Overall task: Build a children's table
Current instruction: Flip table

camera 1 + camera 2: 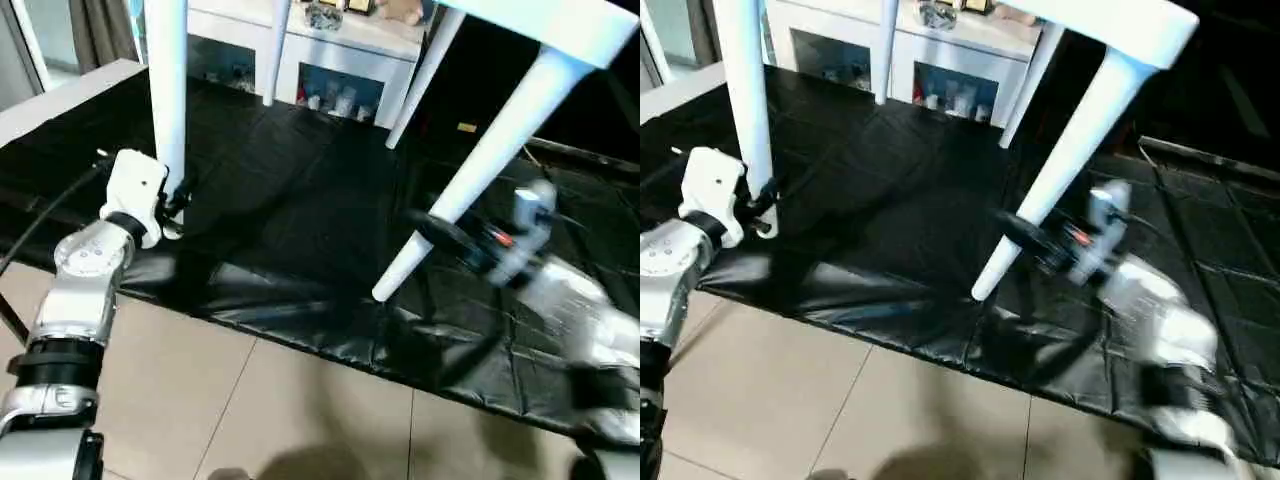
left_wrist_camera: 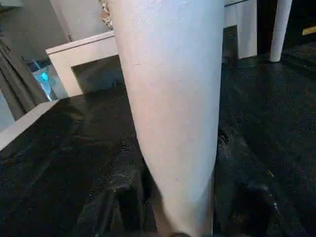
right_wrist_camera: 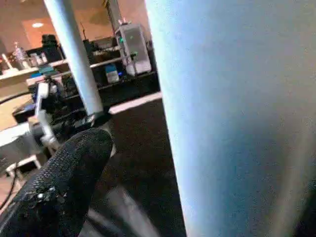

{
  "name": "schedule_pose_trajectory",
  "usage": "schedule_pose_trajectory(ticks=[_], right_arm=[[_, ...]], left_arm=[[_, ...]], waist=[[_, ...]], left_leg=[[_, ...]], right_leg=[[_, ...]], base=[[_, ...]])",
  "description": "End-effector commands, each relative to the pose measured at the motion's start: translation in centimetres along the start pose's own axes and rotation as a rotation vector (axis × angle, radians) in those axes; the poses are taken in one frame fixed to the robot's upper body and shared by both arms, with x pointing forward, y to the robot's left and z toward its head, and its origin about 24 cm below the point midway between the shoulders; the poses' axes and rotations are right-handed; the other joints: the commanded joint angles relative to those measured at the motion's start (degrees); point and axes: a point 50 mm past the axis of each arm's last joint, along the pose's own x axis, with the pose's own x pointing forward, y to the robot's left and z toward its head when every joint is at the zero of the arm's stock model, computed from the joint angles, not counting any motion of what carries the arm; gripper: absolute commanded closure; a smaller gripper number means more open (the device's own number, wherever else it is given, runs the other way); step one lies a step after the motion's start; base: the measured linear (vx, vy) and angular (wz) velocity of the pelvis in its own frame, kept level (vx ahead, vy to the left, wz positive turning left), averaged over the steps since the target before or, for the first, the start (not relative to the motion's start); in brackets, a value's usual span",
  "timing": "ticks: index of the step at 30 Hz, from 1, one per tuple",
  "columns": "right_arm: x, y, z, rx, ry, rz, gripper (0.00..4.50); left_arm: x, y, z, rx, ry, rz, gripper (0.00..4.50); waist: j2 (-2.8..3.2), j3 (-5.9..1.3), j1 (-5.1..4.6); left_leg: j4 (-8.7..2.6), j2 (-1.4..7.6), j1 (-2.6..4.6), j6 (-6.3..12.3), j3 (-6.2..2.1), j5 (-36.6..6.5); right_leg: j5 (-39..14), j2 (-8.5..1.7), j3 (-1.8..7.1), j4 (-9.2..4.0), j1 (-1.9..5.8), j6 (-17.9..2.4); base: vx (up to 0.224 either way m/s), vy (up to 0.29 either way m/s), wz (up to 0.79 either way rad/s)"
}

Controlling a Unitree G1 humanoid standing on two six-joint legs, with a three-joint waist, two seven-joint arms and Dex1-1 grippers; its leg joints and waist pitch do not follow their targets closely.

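Note:
The white children's table is held up over the black mat, its top (image 1: 560,25) tilted at the upper right. My left gripper (image 1: 176,208) is shut on the lower end of the near left leg (image 1: 166,90), which stands between its fingers in the left wrist view (image 2: 173,98). My right gripper (image 1: 452,238) is open around the slanted near right leg (image 1: 490,150), a little above its foot. In the right wrist view one black finger (image 3: 64,187) stands apart from that leg (image 3: 232,108). Two far legs (image 1: 277,50) rise behind.
A black padded mat (image 1: 300,170) covers the work area, its front edge hanging above beige floor tiles (image 1: 250,400). A white glass-door cabinet (image 1: 335,65) with small items stands at the back. A low white ledge (image 1: 60,95) runs along the left.

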Motion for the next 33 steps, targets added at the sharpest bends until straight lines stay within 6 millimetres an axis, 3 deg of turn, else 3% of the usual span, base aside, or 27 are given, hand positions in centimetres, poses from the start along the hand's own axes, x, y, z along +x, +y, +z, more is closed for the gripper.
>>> schedule_pose_trajectory(ticks=[1,4,6,8,10,12,13,15,18,19,20,21,22,24,26,28,29,30,32,33], right_arm=[[0.2,0.0,0.3,-0.032,0.003,-0.004,0.00],[0.0,0.8,0.7,-0.036,-0.011,0.044,0.00],[-0.5,1.2,1.1,-0.047,-0.013,0.058,0.00],[-0.6,1.3,1.3,-0.055,-0.016,0.058,0.00],[-1.5,1.5,1.9,-0.076,-0.029,0.045,0.00],[-2.1,1.5,2.1,-0.091,-0.032,0.025,0.00],[-2.3,1.5,2.2,-0.095,-0.032,0.017,0.00],[-2.7,1.6,2.3,-0.100,-0.039,0.001,0.00],[-3.0,2.0,2.0,-0.096,-0.042,-0.014,0.00],[-3.0,2.1,1.9,-0.094,-0.041,-0.016,0.00],[-3.1,2.1,1.5,-0.098,-0.028,-0.035,0.00],[-3.1,2.1,1.5,-0.099,-0.025,-0.040,0.00],[-3.0,1.7,0.9,-0.102,-0.006,-0.076,0.00],[-2.9,1.3,0.4,-0.107,0.027,-0.112,0.00],[-2.5,0.6,-1.0,-0.143,0.107,-0.205,0.00],[-2.3,0.4,-1.4,-0.151,0.117,-0.239,0.00],[-2.2,0.5,-1.6,-0.162,0.112,-0.262,0.00],[-2.2,0.5,-1.8,-0.162,0.105,-0.274,0.00],[-2.2,0.5,-1.9,-0.171,0.087,-0.301,0.00],[-2.3,0.6,-1.9,-0.167,0.068,-0.316,0.00]], left_arm=[[0.3,-4.8,-2.7,0.121,0.144,-0.267,3.00],[0.6,-6.6,-3.4,0.112,0.159,-0.325,3.00],[1.1,-7.9,-3.8,0.109,0.169,-0.369,3.00],[1.2,-8.3,-3.9,0.110,0.171,-0.381,3.00],[1.9,-9.8,-4.1,0.120,0.182,-0.425,3.00],[2.4,-10.2,-3.9,0.120,0.181,-0.431,2.99],[2.6,-10.3,-3.8,0.119,0.180,-0.429,2.99],[3.1,-10.3,-3.5,0.123,0.179,-0.416,2.99],[4.0,-9.9,-3.0,0.125,0.177,-0.377,2.99],[4.1,-9.8,-2.9,0.129,0.179,-0.369,2.99],[4.4,-9.5,-2.7,0.127,0.182,-0.351,2.99],[4.4,-9.4,-2.7,0.126,0.183,-0.348,2.99],[4.5,-9.3,-2.6,0.124,0.184,-0.345,2.99],[4.6,-9.4,-2.7,0.120,0.183,-0.348,2.99],[4.2,-9.2,-3.1,0.055,0.172,-0.334,2.99],[3.9,-9.1,-3.2,-0.007,0.151,-0.334,2.99],[3.5,-8.8,-3.2,-0.040,0.104,-0.334,2.43],[3.2,-8.6,-3.2,-0.065,0.078,-0.329,2.29],[2.6,-8.3,-3.3,-0.097,0.040,-0.328,2.24],[2.2,-8.2,-3.3,-0.105,0.020,-0.334,2.14]], waist=[[2.47,-3.08,-0.75],[2.51,-3.08,-0.57],[2.49,-3.10,-0.26],[2.36,-3.31,-0.10],[2.75,-3.25,0.23],[2.44,-3.22,0.23],[2.53,-3.24,0.34],[2.64,-3.40,0.25],[3.04,-3.57,0.24],[2.85,-3.72,0.20],[3.12,-3.82,0.10],[3.13,-3.97,0.12],[3.42,-3.98,0.06],[3.35,-3.78,-0.41],[3.08,-3.61,-0.68],[3.06,-3.25,-1.43],[2.89,-3.03,-1.73],[2.90,-3.14,-1.82],[2.96,-3.39,-2.23],[3.01,-3.52,-2.51]], left_leg=[[-5.47,4.27,2.66,-4.89,-1.93,-21.9],[-5.83,4.39,2.64,-4.72,-2.08,-22.8],[-5.95,4.45,3.16,-4.80,-1.86,-22.8],[-6.06,4.53,2.67,-4.72,-1.86,-20.5],[-5.94,4.40,3.15,-4.48,-1.64,-21.3],[-5.94,4.23,2.79,-4.17,-1.60,-20.8],[-5.87,4.16,2.82,-3.61,-1.50,-19.9],[-5.90,4.11,2.19,-2.73,-1.51,-17.5],[-5.91,4.30,2.19,-2.14,-1.42,-15.5],[-5.97,4.35,1.82,-1.85,-1.47,-14.0],[-5.99,4.37,1.46,-1.56,-1.57,-12.5],[-5.96,4.45,1.59,-1.56,-1.54,-12.1],[-6.00,4.48,1.58,-1.68,-1.60,-12.1],[-6.13,4.30,1.51,-2.15,-1.50,-14.6],[-6.25,4.28,1.54,-2.57,-1.56,-16.1],[-6.39,4.18,1.83,-3.74,-1.71,-20.1],[-6.50,4.13,1.77,-3.73,-1.96,-22.6],[-6.59,4.22,1.74,-3.81,-2.21,-23.0],[-6.86,4.33,1.33,-3.61,-2.31,-22.0],[-6.74,4.40,1.18,-2.94,-2.03,-19.2]], right_leg=[[-17.7,-6.90,4.32,-5.59,-0.13,-9.1],[-17.7,-6.70,4.38,-5.57,0.14,-8.3],[-16.2,-6.69,4.50,-5.67,0.03,-8.1],[-13.6,-6.89,4.63,-5.32,0.47,-8.7],[-13.9,-6.83,4.79,-5.58,0.19,-8.5],[-14.7,-6.90,4.90,-5.66,0.59,-8.3],[-15.3,-7.00,4.96,-5.82,0.59,-8.0],[-15.3,-7.17,4.91,-5.63,1.09,-7.8],[-14.4,-7.25,4.85,-5.60,1.07,-7.4],[-12.8,-7.20,4.77,-5.38,1.41,-7.4],[-10.5,-7.19,4.71,-5.03,1.59,-7.7],[-9.3,-7.17,4.65,-4.91,1.57,-7.9],[-8.3,-7.17,4.62,-4.74,1.52,-8.3],[-9.2,-7.23,4.60,-4.97,1.44,-8.9],[-11.9,-7.29,4.62,-5.30,1.38,-8.8],[-17.9,-7.50,4.61,-6.03,0.97,-8.3],[-21.6,-7.62,4.52,-6.43,0.99,-7.5],[-22.2,-7.69,4.49,-6.40,1.08,-7.2],[-20.5,-7.59,4.56,-6.08,1.28,-6.8],[-16.1,-7.58,4.77,-5.64,1.18,-8.0]], base=[[0.000,0.000,0.00],[0.000,0.000,0.00],[0.000,0.000,0.00],[0.000,0.000,0.00],[0.000,0.000,0.00],[0.000,0.000,0.00],[0.000,0.000,0.00],[0.000,0.000,0.00],[0.000,0.000,0.00],[0.000,0.000,0.00],[0.000,0.000,0.00],[0.000,0.000,0.00],[0.000,0.000,0.00],[0.000,0.000,0.00],[0.000,0.000,0.00],[0.000,0.000,0.00],[0.000,0.000,0.00],[0.000,0.000,0.00],[0.000,0.000,0.00],[0.000,0.000,0.00]])
